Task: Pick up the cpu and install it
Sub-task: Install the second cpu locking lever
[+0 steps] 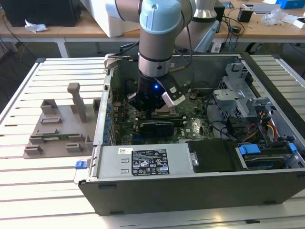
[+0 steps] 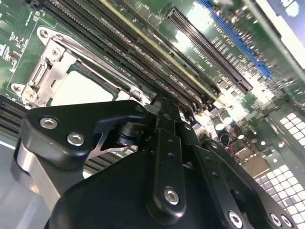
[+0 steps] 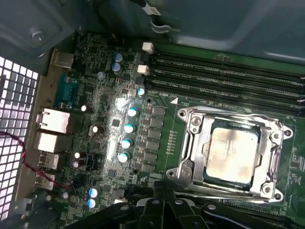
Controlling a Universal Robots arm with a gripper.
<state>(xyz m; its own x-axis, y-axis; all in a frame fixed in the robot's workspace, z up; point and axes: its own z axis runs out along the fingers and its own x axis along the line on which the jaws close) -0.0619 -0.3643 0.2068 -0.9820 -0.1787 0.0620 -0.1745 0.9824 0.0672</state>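
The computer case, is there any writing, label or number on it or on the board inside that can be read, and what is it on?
None can be read for certain.
White label on the grey power supply box: lines of print and symbols, too small to read.
Small white sticker beside it: blurred.
Green board in the first wrist view: tiny white markings, illegible.
Metal top of the cpu, seated in its socket frame: glare, no print legible.
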